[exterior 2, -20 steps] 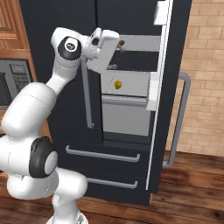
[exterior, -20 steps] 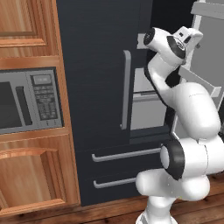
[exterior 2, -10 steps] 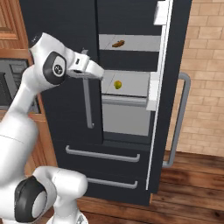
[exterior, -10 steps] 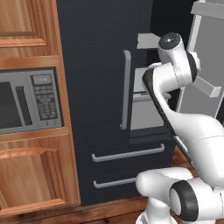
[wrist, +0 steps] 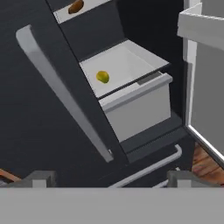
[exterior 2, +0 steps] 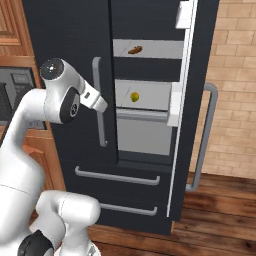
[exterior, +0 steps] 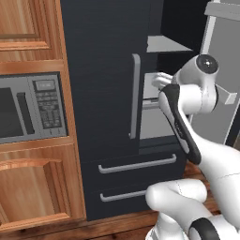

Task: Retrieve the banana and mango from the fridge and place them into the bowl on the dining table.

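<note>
Banana point(exterior 2: 135, 50) lies lengthwise across the fridge point(exterior 2: 150, 30) shelf — mango point(exterior 2: 134, 97) below; tool point(wrist: 109, 177) fingers apart, empty.

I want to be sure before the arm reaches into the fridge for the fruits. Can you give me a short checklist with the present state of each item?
1. Right fridge door swung open: ok.
2. Mango in sight, alone on the lower shelf: ok.
3. Banana in sight on the shelf above: ok.
4. Gripper open and empty: ok.
5. Gripper inside the fridge opening: not ok; it is in front of the closed left door, near its handle.
6. Bowl ready on the table: cannot tell.
</note>
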